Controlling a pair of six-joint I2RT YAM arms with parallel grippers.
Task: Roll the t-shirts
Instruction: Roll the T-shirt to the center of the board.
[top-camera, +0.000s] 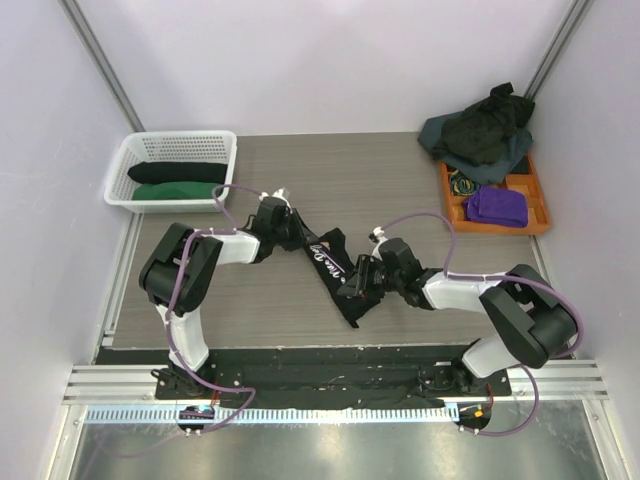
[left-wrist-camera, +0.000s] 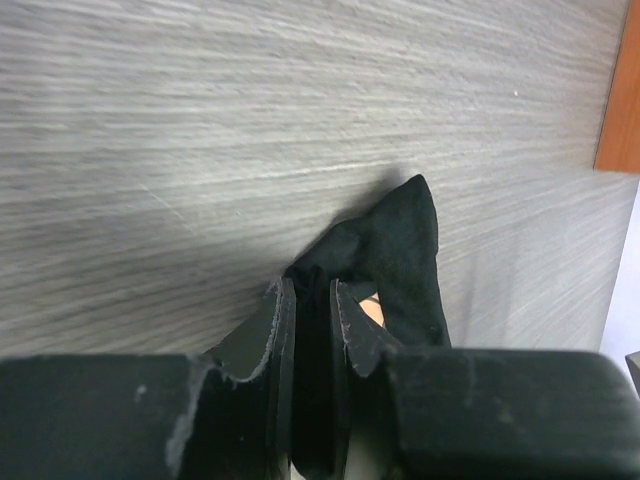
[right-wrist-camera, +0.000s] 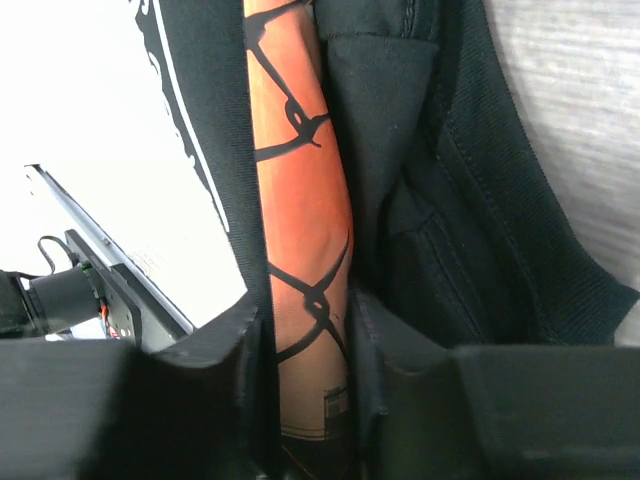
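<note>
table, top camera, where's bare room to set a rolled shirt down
Bare table lies between the white basket and the orange tray, and the near strip in front of the black t-shirt. Crowded: shirt pile over the tray.

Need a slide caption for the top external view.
Both arms' jaws pinch the lettered black t-shirt, stretched into a strip between them; rolled shirts lie in the white basket.

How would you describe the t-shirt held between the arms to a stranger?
On the grey table, look dead centre: a black t-shirt stretched diagonally. Unlike the dark clothes pile and the basket's rolled shirts, it carries white script lettering.
</note>
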